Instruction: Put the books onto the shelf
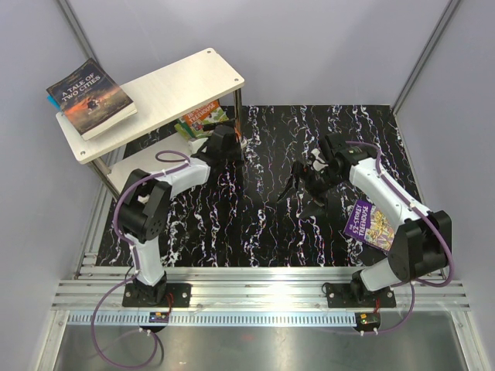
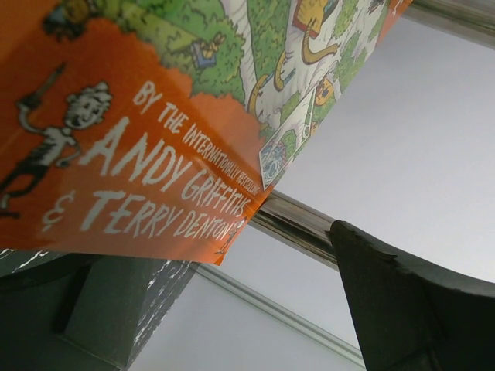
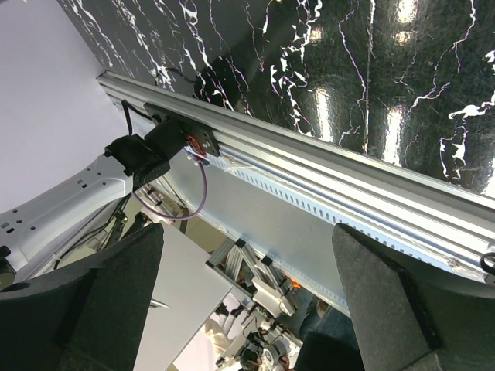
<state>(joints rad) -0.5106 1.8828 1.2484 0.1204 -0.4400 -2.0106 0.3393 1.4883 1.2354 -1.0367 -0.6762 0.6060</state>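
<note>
Books: three in the top view. Dark "A Tale of Two Cities" (image 1: pixel 91 99) lies flat on the left end of the shelf (image 1: pixel 178 81) top board, overhanging the edge. Orange-and-green book (image 1: pixel 203 117) sits on the lower board, partly under the top one. Purple book (image 1: pixel 371 224) lies flat on the black marbled table (image 1: pixel 263 224), beside the right arm.

Left gripper (image 1: pixel 224 143) is at the front of the lower board, by a steel post (image 2: pixel 302 224). Its wrist view is filled at the upper left by the orange cover. Both fingers show, touching nothing; jaws wide apart.

Right gripper (image 3: pixel 247 263) is above mid-table, fingers (image 3: pixel 402 301) spread, nothing between them. Its camera faces the aluminium rail (image 3: pixel 325 178).
</note>
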